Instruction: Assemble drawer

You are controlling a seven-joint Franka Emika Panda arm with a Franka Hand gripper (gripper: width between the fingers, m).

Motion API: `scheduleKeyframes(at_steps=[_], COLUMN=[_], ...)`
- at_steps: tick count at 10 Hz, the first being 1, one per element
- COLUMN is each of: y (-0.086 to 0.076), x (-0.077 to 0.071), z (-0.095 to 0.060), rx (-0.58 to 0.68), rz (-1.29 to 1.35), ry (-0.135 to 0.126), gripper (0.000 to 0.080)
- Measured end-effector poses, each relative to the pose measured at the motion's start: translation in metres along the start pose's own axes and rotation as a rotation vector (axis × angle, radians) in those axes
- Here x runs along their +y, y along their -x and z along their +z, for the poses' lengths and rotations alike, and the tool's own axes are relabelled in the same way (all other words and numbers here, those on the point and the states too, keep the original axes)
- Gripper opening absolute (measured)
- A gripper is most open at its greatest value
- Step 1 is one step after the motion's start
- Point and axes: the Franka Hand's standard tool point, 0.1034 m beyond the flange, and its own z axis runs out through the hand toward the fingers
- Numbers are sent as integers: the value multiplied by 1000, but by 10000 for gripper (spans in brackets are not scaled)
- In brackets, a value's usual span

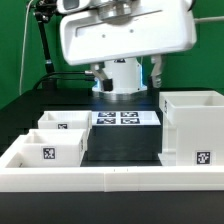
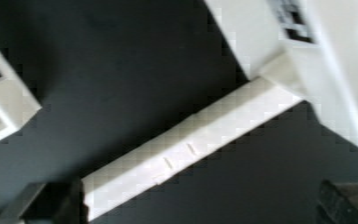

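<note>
The black table (image 1: 130, 145) fills the scene, and the white arm (image 1: 120, 40) hangs over its far middle. The drawer lies in three loose parts on the table, all apart from the arm. The tall housing (image 1: 195, 135) stands upright on the exterior view's right, its top open and a square tag on its near face. A low white wall (image 1: 110, 182) runs along the near edge of the table. The marker board (image 1: 120, 118) lies flat in the far middle, under the arm and between the housing and the other parts. On the exterior view's left sit the two small open-top boxes, the farther box (image 1: 62, 122) just behind the nearer box (image 1: 48, 150), each showing a tag. In the wrist view the gripper (image 2: 197, 205) is above the table with its dark fingers (image 2: 43, 205) spread wide and nothing held between them. The blurred white pieces below it are too unclear to name.
</note>
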Motion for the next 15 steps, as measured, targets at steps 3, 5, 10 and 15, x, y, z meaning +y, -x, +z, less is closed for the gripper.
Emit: scheduleKeyframes(at_steps=[3,5,10,15], y=[0,0,10,16], x=[5,6,51,72], z=[2,2,27,37], rx=[-3,-4,51,66], rz=[-199,-329,-434,-432], ry=[5,5,94,109], gripper=[649,649,649,649])
